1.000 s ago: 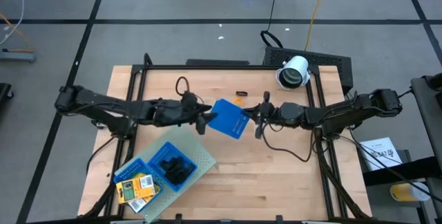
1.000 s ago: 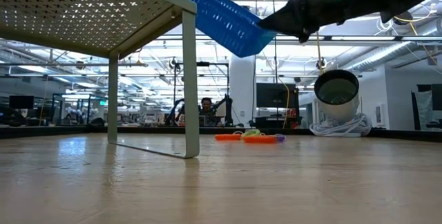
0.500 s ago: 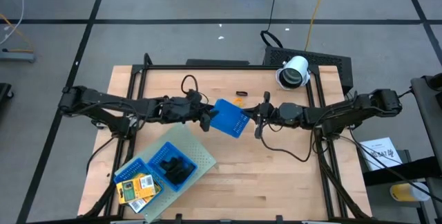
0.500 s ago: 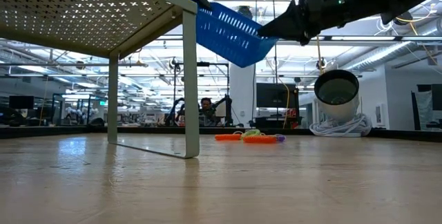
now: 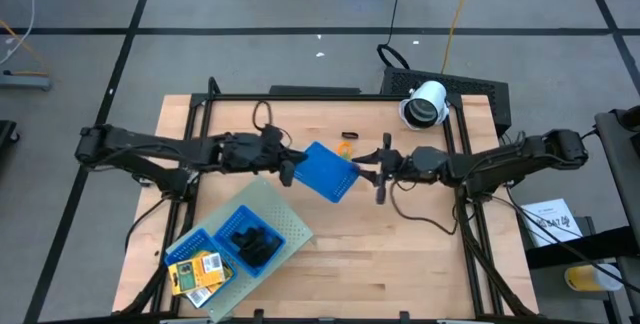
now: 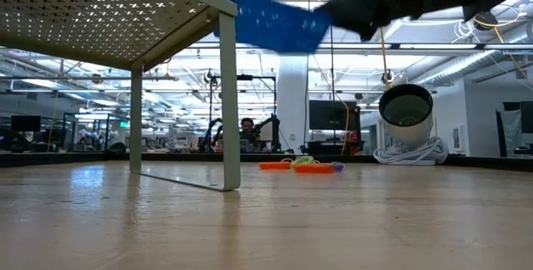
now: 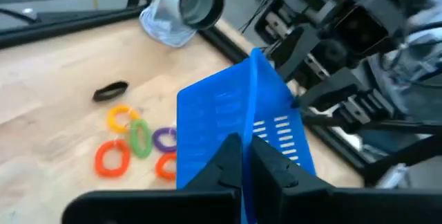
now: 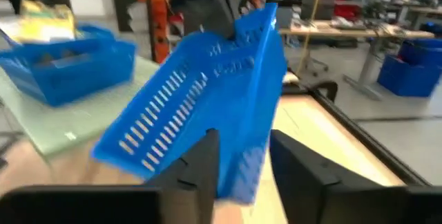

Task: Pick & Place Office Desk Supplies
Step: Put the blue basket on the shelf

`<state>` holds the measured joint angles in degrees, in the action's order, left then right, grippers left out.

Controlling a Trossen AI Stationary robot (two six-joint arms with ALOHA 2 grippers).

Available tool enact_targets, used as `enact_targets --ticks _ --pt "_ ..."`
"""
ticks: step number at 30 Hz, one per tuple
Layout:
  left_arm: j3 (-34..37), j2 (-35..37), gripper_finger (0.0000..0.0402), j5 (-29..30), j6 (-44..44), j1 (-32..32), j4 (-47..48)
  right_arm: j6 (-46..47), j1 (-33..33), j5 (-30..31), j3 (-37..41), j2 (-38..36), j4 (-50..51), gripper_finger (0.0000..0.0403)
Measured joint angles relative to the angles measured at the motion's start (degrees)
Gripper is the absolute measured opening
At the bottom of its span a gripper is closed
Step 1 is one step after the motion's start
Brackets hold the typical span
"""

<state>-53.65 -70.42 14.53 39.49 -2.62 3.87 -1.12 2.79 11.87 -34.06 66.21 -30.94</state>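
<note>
- Left pincer [image 7: 242,156] is clamped on a blue tray's [image 5: 326,171] wall at its 9 o'clock edge.
- Right pincer [image 8: 243,156] is parted around the 3 o'clock edge.

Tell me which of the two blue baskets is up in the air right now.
The empty blue basket held between the left gripper and right gripper over mid-table. The other blue basket sits on the green shelf, holding supplies.

Small basket [image 5: 326,171] up in the air over table [image 5: 400,254] centre, between left gripper [image 5: 288,170] and right gripper [image 5: 372,175]. Rings [image 7: 135,141] and a clip [image 5: 349,137] on table toward back edge. Cylindrical device [image 5: 426,104] at back right corner. Raised shelf [image 5: 290,220] at front left carries tray [image 5: 196,240] holding clips [image 5: 252,242] and packs [image 5: 196,270].
</note>
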Motion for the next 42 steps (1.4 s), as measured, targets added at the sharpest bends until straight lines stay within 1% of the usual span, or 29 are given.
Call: enact_targets --ticks 3,5,8,10,13,15,17,19,21,23,25,27,30,34,36,39,42 --pt "-0.02 4.09 0.0012 -1.28 1.37 -0.10 4.41 0.32 0.04 -0.72 0.00 -2.89 0.58 0.0145" --pt "-0.04 6.50 0.0010 -2.86 2.82 -0.04 6.80 0.28 0.08 -1.38 0.06 -5.15 2.72 0.0163" --pt "-0.17 10.08 0.0007 -6.48 4.93 -0.32 11.15 0.35 0.07 -1.65 0.26 -7.72 5.15 0.0182" --pt "-0.13 11.83 0.0010 -9.09 6.26 -0.88 12.14 0.37 0.24 -1.45 0.26 -9.46 6.74 0.0190" --pt "-0.15 13.49 0.0009 -9.31 8.79 -2.34 15.86 0.39 0.22 -1.43 0.40 -10.57 8.78 0.0195" --pt "-0.18 14.22 0.0007 -6.08 11.05 -3.82 19.96 0.64 0.28 -1.30 0.91 -10.72 8.90 0.0196" --pt "-0.11 14.31 0.0008 -2.12 13.26 -4.96 23.27 0.90 0.28 -1.38 1.25 -10.70 8.60 0.0196" --pt "-0.15 14.14 0.0013 0.65 15.45 -5.94 26.44 1.33 0.31 -1.43 1.42 -10.39 8.78 0.0196" --pt "-0.11 13.36 0.0013 2.42 16.48 -6.75 28.92 1.70 0.31 -1.43 1.43 -9.95 8.70 0.0196" --pt "-0.13 12.15 0.0007 3.14 16.68 -7.06 28.72 1.72 0.31 -1.41 1.46 -9.80 8.64 0.0196" --pt "-0.09 11.45 0.0007 2.82 15.52 -7.04 30.26 1.74 0.31 -1.41 1.44 -9.63 8.52 0.0196" --pt "-0.16 10.67 0.0011 0.96 14.29 -7.01 29.54 1.75 0.31 -1.43 1.44 -9.54 8.73 0.0196" --pt "-0.09 9.40 0.0019 -1.84 13.53 -7.29 31.16 1.93 0.31 -1.43 1.44 -9.46 8.53 0.0196" --pt "-0.09 8.53 0.0007 -4.29 13.56 -7.30 30.70 1.94 0.31 -1.43 1.44 -9.43 8.60 0.0196" --pt "-0.09 8.53 0.0008 -5.00 13.74 -7.50 30.65 1.94 0.31 -1.42 1.44 -9.41 8.65 0.0196" --pt "-0.09 8.53 0.0019 -5.34 15.00 -8.14 31.22 1.94 0.31 -1.43 1.44 -9.41 8.64 0.0196" --pt "-0.09 8.53 0.0015 -5.34 16.80 -8.91 33.21 1.94 0.31 -1.43 1.44 -9.41 8.97 0.0196"
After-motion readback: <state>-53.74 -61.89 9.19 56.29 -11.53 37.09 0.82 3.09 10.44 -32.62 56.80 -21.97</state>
